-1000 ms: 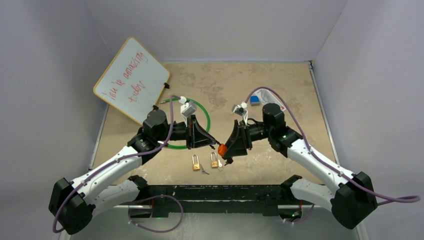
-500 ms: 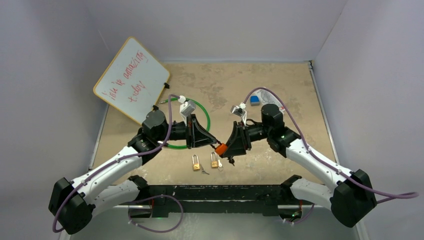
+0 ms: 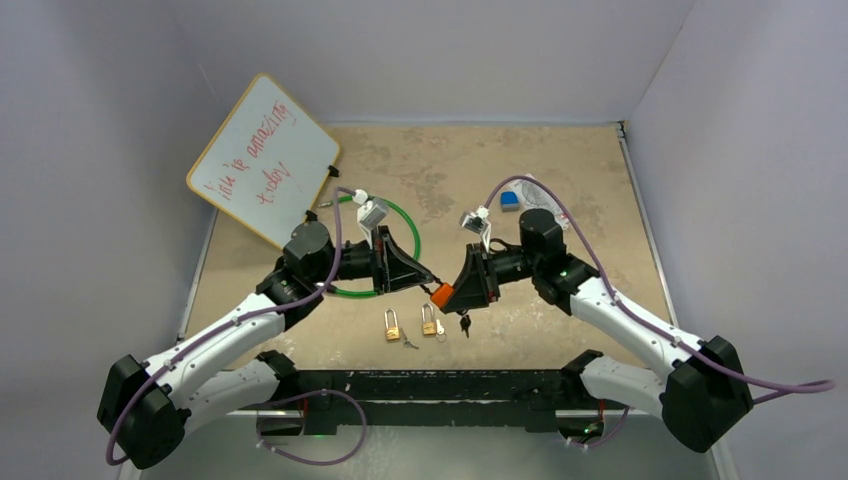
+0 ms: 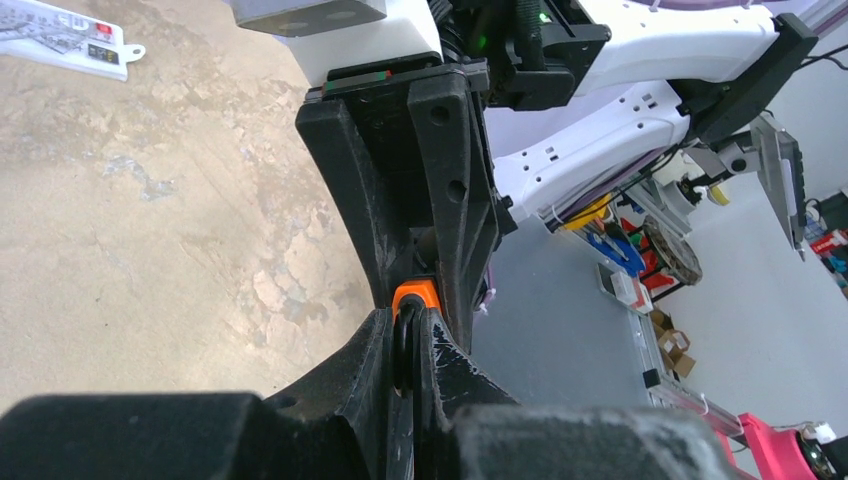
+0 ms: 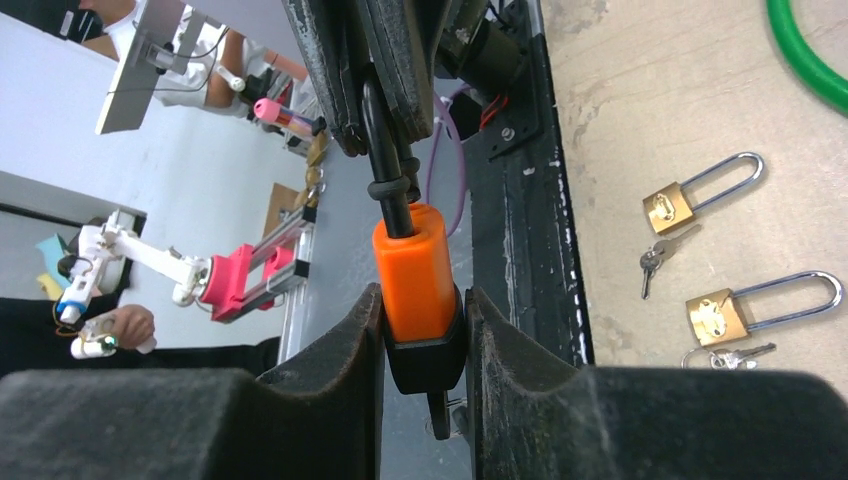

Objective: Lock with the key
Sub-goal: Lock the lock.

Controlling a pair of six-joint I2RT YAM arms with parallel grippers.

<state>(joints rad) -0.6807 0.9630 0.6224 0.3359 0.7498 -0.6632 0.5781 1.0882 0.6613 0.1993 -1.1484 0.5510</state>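
An orange padlock (image 3: 438, 296) hangs in the air between my two grippers, above the near part of the table. My left gripper (image 3: 427, 284) is shut on its black shackle (image 4: 405, 350), with the orange body (image 4: 415, 296) just past the fingertips. In the right wrist view my right gripper (image 5: 422, 300) stands with both pads against the lock's body (image 5: 415, 275), low down on its black base. A black key (image 5: 438, 415) sticks out below the lock and dangles in the top view (image 3: 463, 322).
Two brass padlocks (image 3: 392, 325) (image 3: 429, 320) with small keys lie on the table below the grippers. A green cable loop (image 3: 411, 236) lies behind the left arm. A whiteboard (image 3: 262, 160) leans at the far left, and a blue object (image 3: 510, 200) sits at the back.
The right gripper's jaws have come together onto the orange padlock's body, and the right arm has shifted slightly left. The left gripper has kept its hold on the shackle.
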